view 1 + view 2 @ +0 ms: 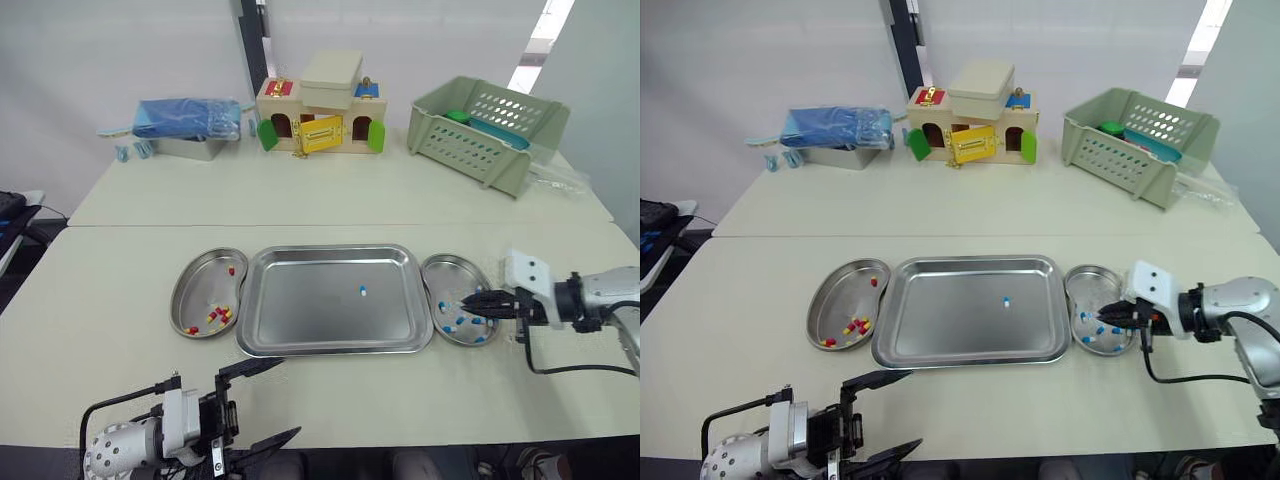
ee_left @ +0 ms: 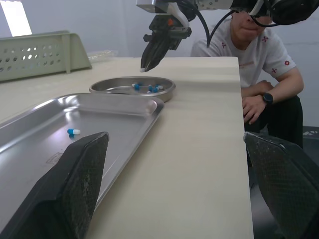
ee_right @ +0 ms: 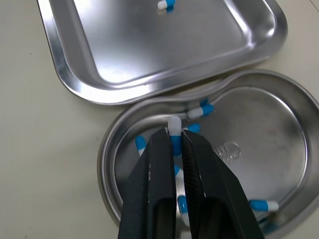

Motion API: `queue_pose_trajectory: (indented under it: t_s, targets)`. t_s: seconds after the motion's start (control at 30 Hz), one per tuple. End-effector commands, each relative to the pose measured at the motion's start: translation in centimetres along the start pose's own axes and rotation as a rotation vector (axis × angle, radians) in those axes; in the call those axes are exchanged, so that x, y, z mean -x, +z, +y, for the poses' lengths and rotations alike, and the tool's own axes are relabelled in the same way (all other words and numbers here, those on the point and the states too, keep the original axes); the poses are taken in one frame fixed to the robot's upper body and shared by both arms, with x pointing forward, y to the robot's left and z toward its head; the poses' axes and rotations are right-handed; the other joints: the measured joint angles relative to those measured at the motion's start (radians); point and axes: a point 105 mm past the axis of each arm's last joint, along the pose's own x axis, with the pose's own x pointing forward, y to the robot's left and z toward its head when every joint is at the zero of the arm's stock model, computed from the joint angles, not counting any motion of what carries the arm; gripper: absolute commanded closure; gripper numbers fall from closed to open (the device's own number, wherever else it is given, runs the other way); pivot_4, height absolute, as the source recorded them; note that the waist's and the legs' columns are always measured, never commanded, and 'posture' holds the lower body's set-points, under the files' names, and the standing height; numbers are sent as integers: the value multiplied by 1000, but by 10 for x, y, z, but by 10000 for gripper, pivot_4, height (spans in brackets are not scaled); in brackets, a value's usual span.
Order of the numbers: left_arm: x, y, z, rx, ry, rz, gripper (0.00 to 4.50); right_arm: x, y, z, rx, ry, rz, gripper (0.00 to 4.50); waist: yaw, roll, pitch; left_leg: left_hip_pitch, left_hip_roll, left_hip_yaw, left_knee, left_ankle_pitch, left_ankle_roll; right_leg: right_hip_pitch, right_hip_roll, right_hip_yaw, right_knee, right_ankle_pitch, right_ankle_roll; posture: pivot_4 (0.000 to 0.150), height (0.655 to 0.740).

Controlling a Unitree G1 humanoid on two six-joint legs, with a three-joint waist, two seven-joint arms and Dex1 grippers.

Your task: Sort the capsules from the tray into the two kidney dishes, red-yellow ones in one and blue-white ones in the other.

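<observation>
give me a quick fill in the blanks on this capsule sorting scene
1. The rectangular steel tray holds just ___ loose blue-white capsule.
2. The steel kidney dish on the robot's left holds ___ capsules.
3. The right gripper grips a second blue-white capsule over the other steel kidney dish, on the robot's ___.
4. The left gripper has its black fingers ___.
Missing: one; red-yellow; right; open.

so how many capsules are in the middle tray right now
1: a blue-white capsule lying loose, right of centre on the tray. The tray floor is in full view, so none are hidden.
</observation>
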Motion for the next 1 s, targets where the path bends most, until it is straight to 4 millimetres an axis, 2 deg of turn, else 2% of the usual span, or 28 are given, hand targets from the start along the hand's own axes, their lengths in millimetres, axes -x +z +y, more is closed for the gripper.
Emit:
queue_pose_trajectory:
  t_s: [0.03,0.2,0.27,0.37,0.47,0.63,0.7,0.73,0.9,1.0]
  targets:
    - [2,2,-1,-1,-15,-19,0,5,-2,-3,18,-32,5,44813,1,0,0,0,0,0,0,0,0,0,0,0,0,0,0,1500,7400]
    - [3,2,-1,1,-16,-19,0,0,-2,0,-5,-19,-6,44813,5,0,0,0,0,0,0,0,0,0,0,0,0,0,0,1500,7400]
    - [4,2,0,0,-11,-17,0,-1,-5,3,-12,1,7,38134,6,0,0,-1,0,0,0,0,0,0,0,0,0,0,0,1500,7400]
    - [6,2,1,1,10,-10,0,1,-8,4,-29,20,22,31935,6,0,0,0,0,0,0,0,0,0,0,0,0,0,0,1500,7400]
    - [7,1,2,4,26,-8,0,1,-8,2,-35,17,19,23682,6,0,0,0,0,0,0,0,0,0,0,0,0,0,0,1500,7400]
    - [8,1,5,-4,48,-3,0,8,-9,-8,-55,-18,5,9439,6,0,0,0,0,0,0,0,0,0,0,0,0,0,0,1500,7400]
    - [9,0,8,-12,61,-1,0,11,-8,-13,-67,-31,-7,2334,6,0,0,0,0,0,0,0,0,0,0,0,0,0,0,1500,7400]
    - [10,0,9,-14,68,1,0,13,-8,-15,-74,-38,-16,369,6,0,0,0,0,0,0,0,0,0,0,0,0,0,0,1500,7400]
    - [20,3,23,-28,180,23,0,21,-4,-26,-130,-80,-115,369,6,0,0,0,0,0,0,0,0,0,0,0,0,0,0,1500,7400]
    - [41,6,35,-55,305,78,0,31,-15,-33,-171,-122,-132,369,6,-1,0,0,0,0,0,0,0,0,0,0,0,0,0,1500,7400]
